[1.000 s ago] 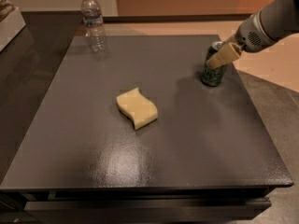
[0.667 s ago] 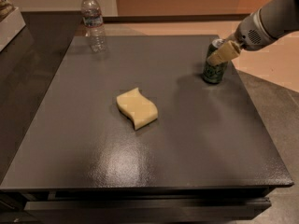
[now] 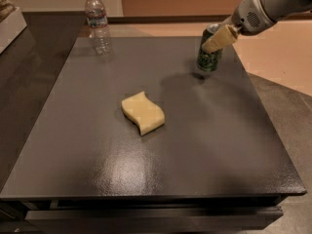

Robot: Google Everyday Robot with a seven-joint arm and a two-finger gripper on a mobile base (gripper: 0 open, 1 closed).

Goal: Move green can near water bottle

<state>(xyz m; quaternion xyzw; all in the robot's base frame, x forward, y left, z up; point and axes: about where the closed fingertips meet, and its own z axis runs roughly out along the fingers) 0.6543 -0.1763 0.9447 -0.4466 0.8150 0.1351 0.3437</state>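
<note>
The green can [image 3: 209, 57] is dark green with pale markings and a silver top. My gripper [image 3: 216, 40] is shut on the green can near its top and holds it tilted, just above the dark table [image 3: 161, 155] at the back right. The arm comes in from the upper right. The water bottle [image 3: 97, 23] is clear with a white cap and stands upright at the table's back left corner, far to the left of the can.
A yellow wavy sponge [image 3: 142, 112] lies near the middle of the table, between the can and the front left. A pale box edge [image 3: 9, 21] shows at the far left. The floor lies beyond the table's right edge.
The gripper has lifted the green can off the table and moved it a little to the left. The bottle and sponge have not moved.
</note>
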